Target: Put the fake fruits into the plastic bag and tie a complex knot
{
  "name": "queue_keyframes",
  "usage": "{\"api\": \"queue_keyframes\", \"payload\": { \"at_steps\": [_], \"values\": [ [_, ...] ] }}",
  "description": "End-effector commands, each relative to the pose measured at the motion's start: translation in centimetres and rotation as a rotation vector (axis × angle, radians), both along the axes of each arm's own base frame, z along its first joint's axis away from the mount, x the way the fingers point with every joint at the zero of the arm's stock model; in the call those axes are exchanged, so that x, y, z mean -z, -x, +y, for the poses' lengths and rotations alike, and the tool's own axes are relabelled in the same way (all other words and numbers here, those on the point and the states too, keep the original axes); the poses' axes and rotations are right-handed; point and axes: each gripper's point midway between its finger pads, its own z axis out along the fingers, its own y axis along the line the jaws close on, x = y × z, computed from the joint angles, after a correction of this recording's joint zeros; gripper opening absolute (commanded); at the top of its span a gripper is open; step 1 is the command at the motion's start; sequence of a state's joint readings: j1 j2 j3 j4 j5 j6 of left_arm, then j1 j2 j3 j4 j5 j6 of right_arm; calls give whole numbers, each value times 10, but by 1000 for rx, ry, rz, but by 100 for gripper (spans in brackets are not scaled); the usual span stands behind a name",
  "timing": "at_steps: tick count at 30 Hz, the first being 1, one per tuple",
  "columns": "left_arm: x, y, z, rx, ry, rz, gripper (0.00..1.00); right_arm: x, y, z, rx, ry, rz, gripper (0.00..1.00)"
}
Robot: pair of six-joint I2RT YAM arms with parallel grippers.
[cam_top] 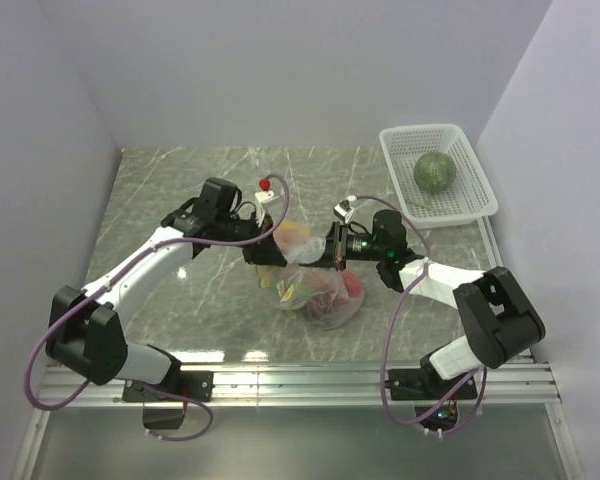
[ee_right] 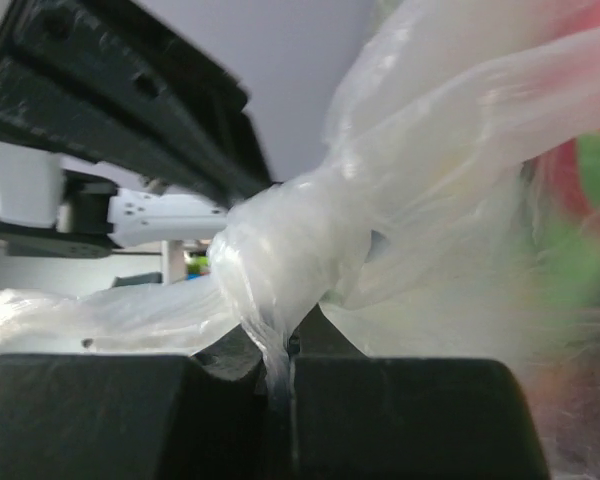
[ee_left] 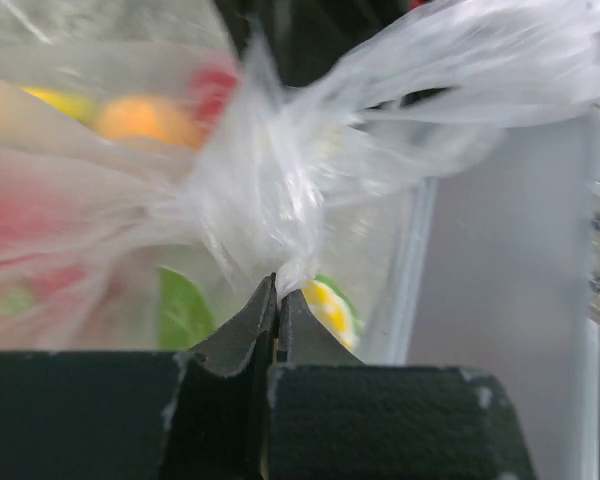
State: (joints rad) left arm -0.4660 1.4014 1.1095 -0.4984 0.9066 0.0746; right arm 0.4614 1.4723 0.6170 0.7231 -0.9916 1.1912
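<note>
Plastic bag (cam_top: 325,295) is sitting on the table (cam_top: 170,200), hanging between the left pincer (ee_left: 278,300) and the right pincer (ee_right: 280,352), body sagging just below both. Bag neck is bunching into a twisted knot (ee_right: 280,255) right in front of the fingertips. The left pincer is pinching tight on a thin strand of bag film coming off the knot, jaws meeting with only plastic between them. The right pincer is clamping the same way on a strand hanging from the knot. Both are facing each other across the bag top, close together.

Fruits are showing through the film: a red piece (cam_top: 352,284) just under the right pincer, a yellow piece (cam_top: 296,238) beside the left pincer tips, and an orange piece (ee_left: 145,118), blurred, up and left of the left pincer tips. Green melon (cam_top: 436,171) is lying in the white basket (cam_top: 420,130), well beyond and right of the right pincer, apart from the bag.
</note>
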Motion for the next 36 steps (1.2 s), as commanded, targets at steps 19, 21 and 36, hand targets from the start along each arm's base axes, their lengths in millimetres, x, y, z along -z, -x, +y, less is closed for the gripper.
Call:
{"api": "queue_keyframes", "payload": {
  "at_steps": [19,21,36],
  "values": [
    [25,-26,-32,-220,-28,14,0,-32,21,8,-133,-54,-121,0],
    [22,-38,-34,-246,-24,-5,0,-19,26,6,-162,-10,-112,0],
    [-3,-41,-23,-244,75,23,0,8,30,1,-229,92,-99,26]
  ]
}}
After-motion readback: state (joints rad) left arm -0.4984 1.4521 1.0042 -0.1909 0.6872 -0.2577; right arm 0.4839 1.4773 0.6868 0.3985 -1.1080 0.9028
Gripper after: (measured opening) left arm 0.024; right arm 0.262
